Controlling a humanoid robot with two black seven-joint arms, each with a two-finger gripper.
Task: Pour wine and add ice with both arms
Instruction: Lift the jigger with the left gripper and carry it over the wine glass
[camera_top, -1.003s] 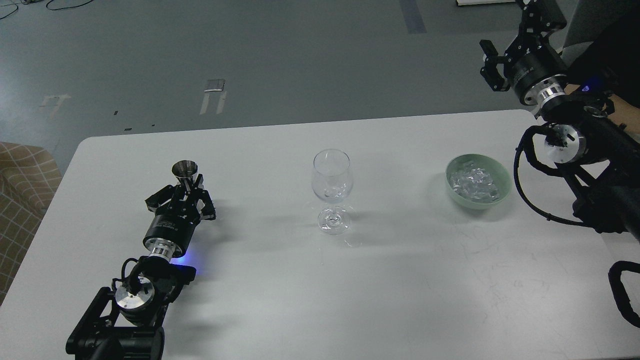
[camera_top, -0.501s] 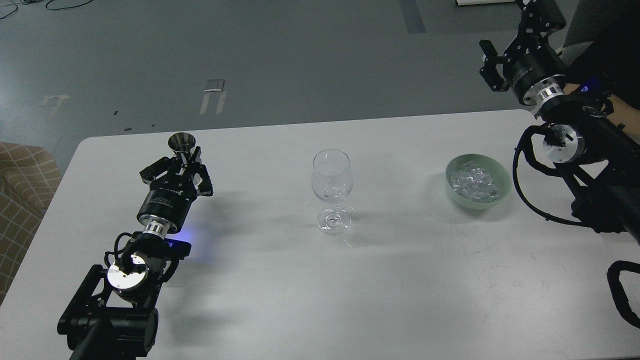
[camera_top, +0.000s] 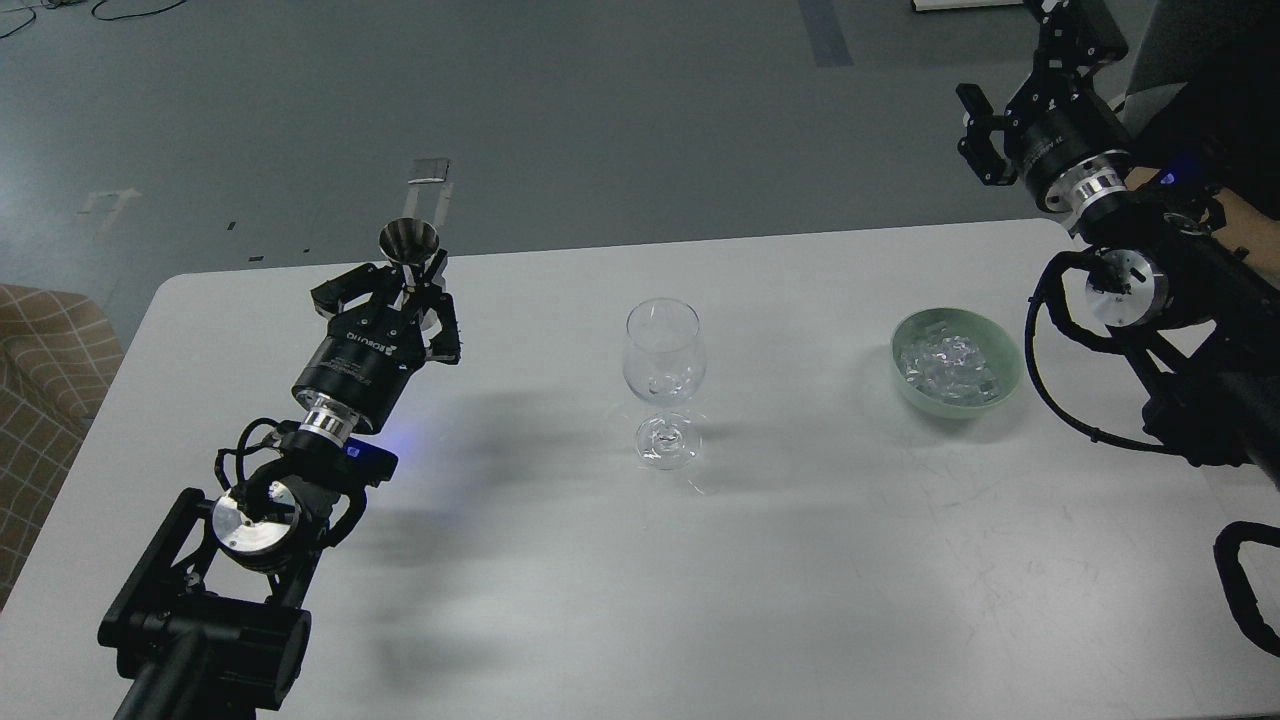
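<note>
While the small metal cup (camera_top: 408, 242) is held aloft at about ten o'clock of the counter (camera_top: 560, 560), it is seen pinched by its narrow stem between the closed jaws of the left gripper (camera_top: 410, 290). The wine glass (camera_top: 664, 395) is found upright at the centre, apparently empty. At three o'clock, the ice (camera_top: 948, 365) is heaped in a pale green bowl (camera_top: 1008, 350), well apart from the glass. The right gripper (camera_top: 975, 135) is raised at one o'clock, beyond the counter's far edge; its jaws are seen plainly parted, and nothing is seen held. The cubes are judged small, hard and slick, likely to squirt from a pinch, so a single chunk should be taken squarely across flat faces. The glass is judged thin and top-heavy, easily tipped by a knock.
</note>
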